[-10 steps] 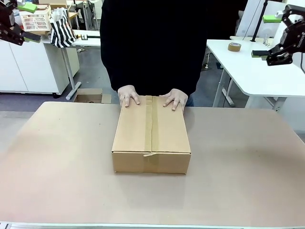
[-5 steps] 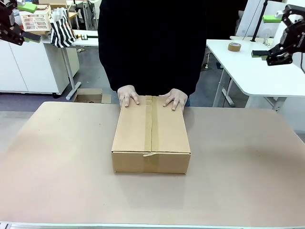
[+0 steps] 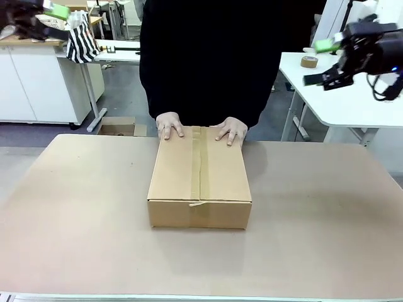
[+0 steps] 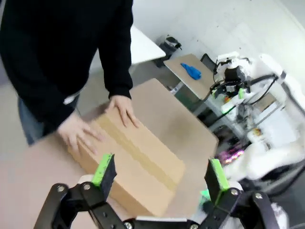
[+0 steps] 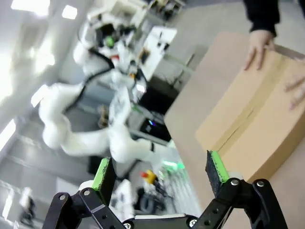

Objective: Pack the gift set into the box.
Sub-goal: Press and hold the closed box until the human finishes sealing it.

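Box (image 3: 200, 179) shut and taped, person's hands (image 3: 170, 124) on its far edge; packing looks done. Left hand (image 4: 160, 172) and right hand (image 3: 320, 62) both apart, well above box.

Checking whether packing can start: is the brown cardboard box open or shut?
Shut. The brown corrugated cardboard box has flat top flaps, tan tape along their seam, and the person's hands resting on top.

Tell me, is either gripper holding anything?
No. The left gripper and right gripper are both open and empty; the person's hands rest on the far end of the box.
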Tool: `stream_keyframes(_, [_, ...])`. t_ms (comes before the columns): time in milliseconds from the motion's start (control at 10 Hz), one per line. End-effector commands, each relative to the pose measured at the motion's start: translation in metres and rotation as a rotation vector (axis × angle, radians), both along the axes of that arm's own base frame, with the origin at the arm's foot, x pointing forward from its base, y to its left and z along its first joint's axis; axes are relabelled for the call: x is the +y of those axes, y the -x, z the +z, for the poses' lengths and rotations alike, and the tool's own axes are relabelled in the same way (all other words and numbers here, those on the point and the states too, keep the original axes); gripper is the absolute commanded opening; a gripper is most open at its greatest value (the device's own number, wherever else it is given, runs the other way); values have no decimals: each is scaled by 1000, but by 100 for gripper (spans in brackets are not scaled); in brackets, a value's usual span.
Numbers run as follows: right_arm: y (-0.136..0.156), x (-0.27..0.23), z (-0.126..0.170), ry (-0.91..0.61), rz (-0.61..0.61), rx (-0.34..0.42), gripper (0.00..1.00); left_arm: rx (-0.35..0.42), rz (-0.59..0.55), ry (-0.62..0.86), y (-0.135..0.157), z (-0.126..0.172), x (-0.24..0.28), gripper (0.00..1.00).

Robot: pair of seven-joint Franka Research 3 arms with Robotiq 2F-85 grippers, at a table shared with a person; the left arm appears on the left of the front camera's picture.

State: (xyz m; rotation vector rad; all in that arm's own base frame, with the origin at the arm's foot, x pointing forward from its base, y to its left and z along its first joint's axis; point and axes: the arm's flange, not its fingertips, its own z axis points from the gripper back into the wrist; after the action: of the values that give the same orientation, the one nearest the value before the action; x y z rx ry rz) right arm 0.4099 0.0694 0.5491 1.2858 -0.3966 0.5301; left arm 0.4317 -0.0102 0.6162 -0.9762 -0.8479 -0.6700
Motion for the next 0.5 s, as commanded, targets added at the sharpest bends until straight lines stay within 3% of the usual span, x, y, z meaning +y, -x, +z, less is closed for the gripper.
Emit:
stream_keyframes(0, [-14,23,-19,-11,180,-619,100,-430,-193,-48,12,-37,-41,100])
stream_keyframes(100, [-11,36,-22,-64,148,-729,100,-456,-333,-114,16,-50,-56,100])
stream_keyframes(200, [-4,52,-27,4,75,-893,100,-380,-526,-144,23,-65,-66,100])
stream_keyframes(300, [2,64,-35,72,18,-971,100,-300,-645,-155,29,-82,-76,100])
stream_keyframes(400, [-10,47,-15,47,118,-465,100,-82,-634,-173,30,-95,-80,100])
